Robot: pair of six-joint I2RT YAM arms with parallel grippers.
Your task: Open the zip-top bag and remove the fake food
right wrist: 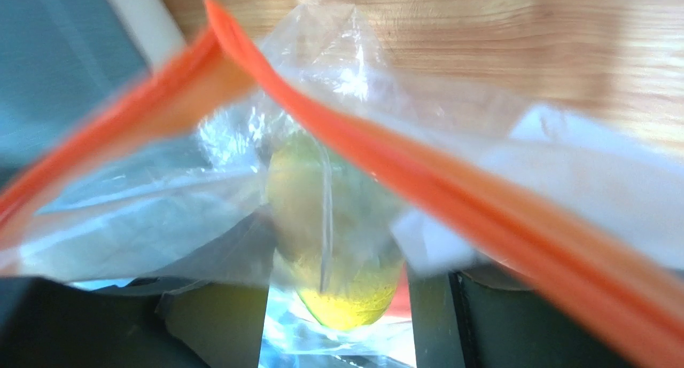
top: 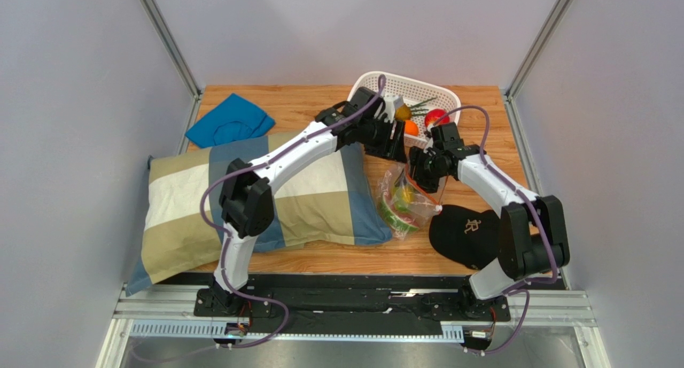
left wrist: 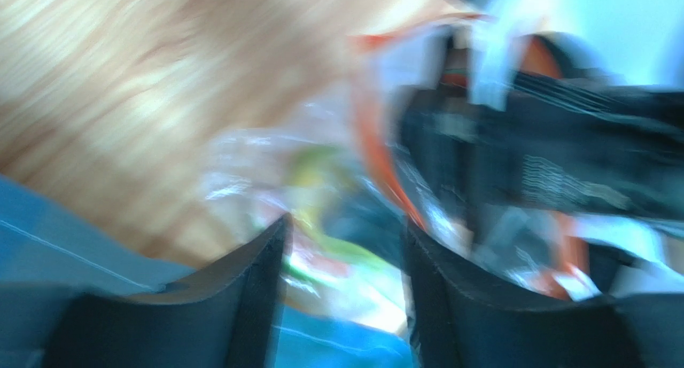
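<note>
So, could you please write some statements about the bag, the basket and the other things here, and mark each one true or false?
1. The zip-top bag lies between the pillow and the black cap. True.
2. The bag is empty. False: green and yellow fake food shows inside it.
3. The white basket holds a red apple. True.
4. The blue cloth lies on the cap. False: it lies at the far left, beyond the pillow.
5. The bag's zip strip is blue. False: it is orange.
</note>
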